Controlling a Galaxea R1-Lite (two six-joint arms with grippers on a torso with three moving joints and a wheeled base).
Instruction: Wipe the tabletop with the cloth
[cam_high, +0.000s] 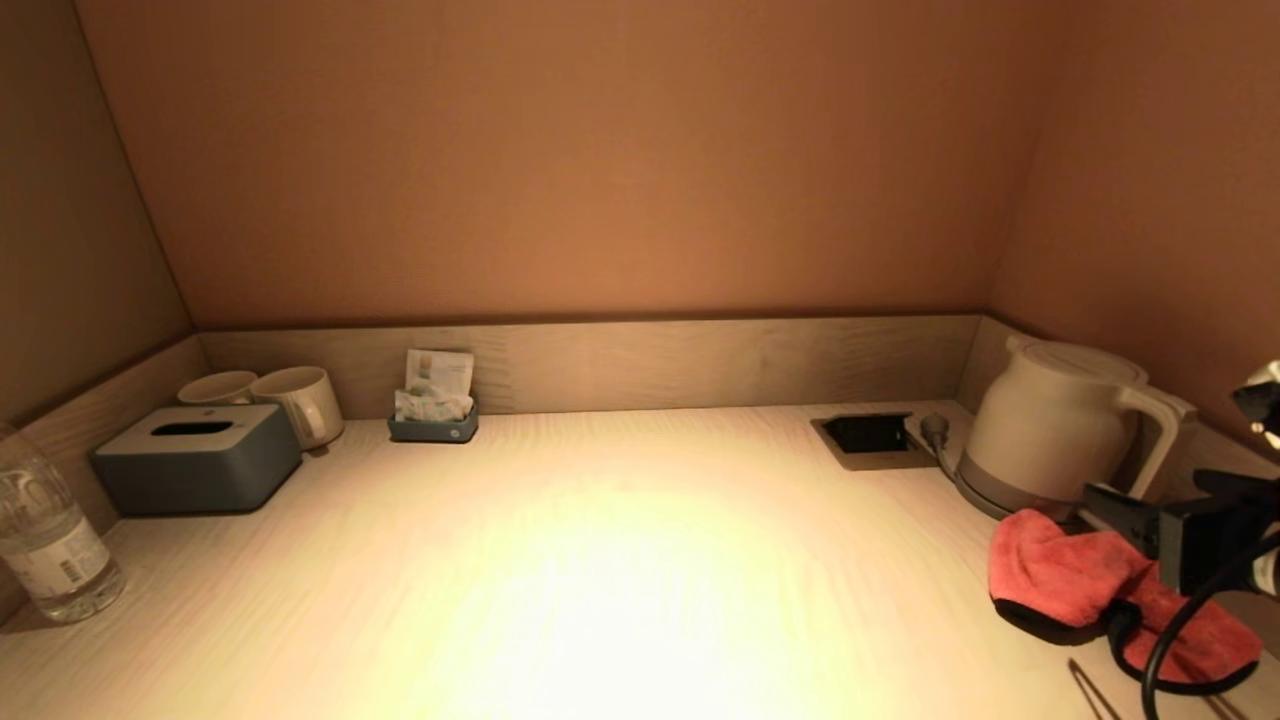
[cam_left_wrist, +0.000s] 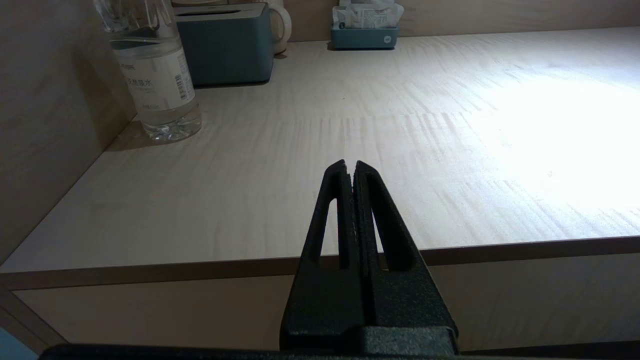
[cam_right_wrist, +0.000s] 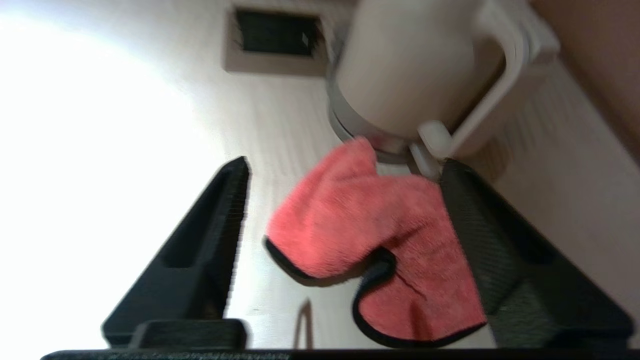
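Note:
A red cloth with a black hem lies crumpled on the pale wooden tabletop at the front right, just in front of the kettle. My right gripper is over it, open and empty. In the right wrist view the cloth lies between the spread fingers of the right gripper, nearer one finger. My left gripper is shut and empty, held at the tabletop's front edge on the left side. It is out of the head view.
A white kettle on its base stands at the back right, with a recessed socket beside it. At the left are a grey tissue box, two mugs and a water bottle. A sachet holder is at the back wall.

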